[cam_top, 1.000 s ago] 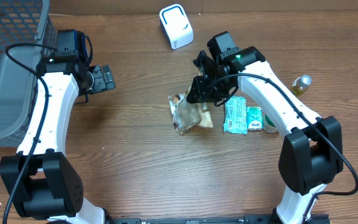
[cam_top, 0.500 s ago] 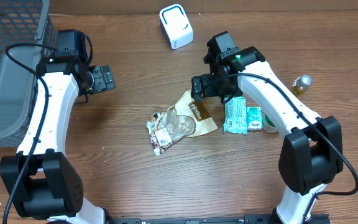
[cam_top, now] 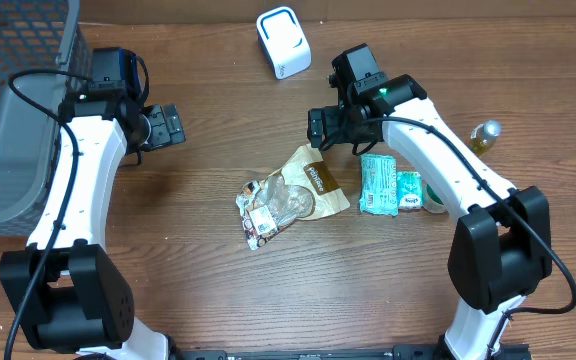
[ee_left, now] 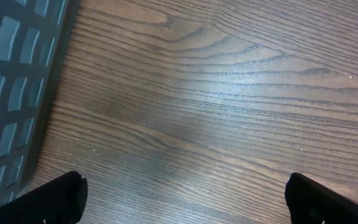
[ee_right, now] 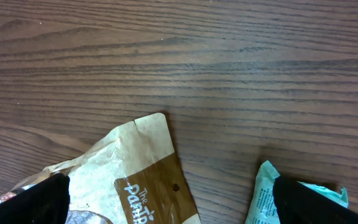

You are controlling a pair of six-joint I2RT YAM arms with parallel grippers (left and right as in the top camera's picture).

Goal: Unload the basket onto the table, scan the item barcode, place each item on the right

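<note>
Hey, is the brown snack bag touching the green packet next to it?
Apart. The overhead view shows a strip of bare wood between the snack bag and the green packet.

White lettering on the brown snack bag (ee_right: pixel 143 173) — "The Pant…" (rest cut off)

Crumpled brown-and-clear snack bag (cam_top: pixel 293 195), flat, printed side up, well apart from the white scanner (cam_top: pixel 283 42)

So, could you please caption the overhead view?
Open right gripper hovers by the snack bag on the table.
</note>
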